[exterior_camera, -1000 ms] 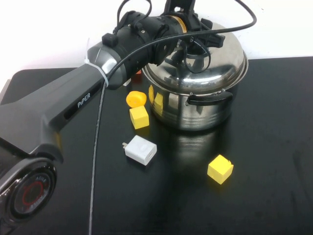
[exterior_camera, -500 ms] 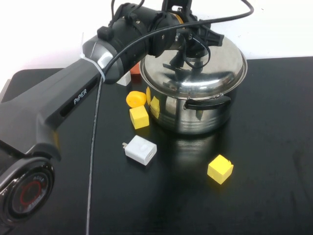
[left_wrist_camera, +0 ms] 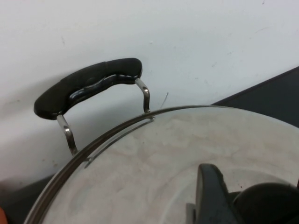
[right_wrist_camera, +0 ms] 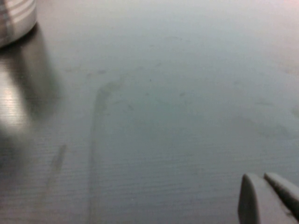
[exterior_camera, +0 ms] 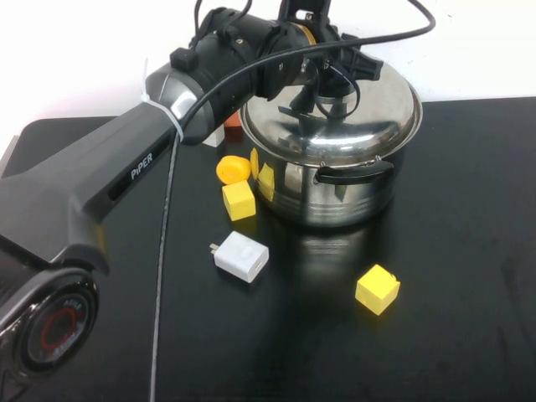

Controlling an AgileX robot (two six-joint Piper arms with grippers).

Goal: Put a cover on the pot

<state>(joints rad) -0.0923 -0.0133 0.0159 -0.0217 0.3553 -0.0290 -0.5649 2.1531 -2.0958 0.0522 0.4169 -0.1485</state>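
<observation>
High view: my left gripper (exterior_camera: 331,79) hangs over the lid (exterior_camera: 335,113), which sits on the pot (exterior_camera: 335,180) at twelve o'clock; finger state unclear. My right gripper (right_wrist_camera: 266,198), fingers together, hovers over bare table (right_wrist_camera: 163,116).

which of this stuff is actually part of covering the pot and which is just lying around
Part of the job:
- pot
- lid, resting on the pot
- left gripper, over the lid's knob
- right gripper, high over bare table, away from the work

Lying about:
- two yellow blocks
- white charger
- orange cap
</observation>
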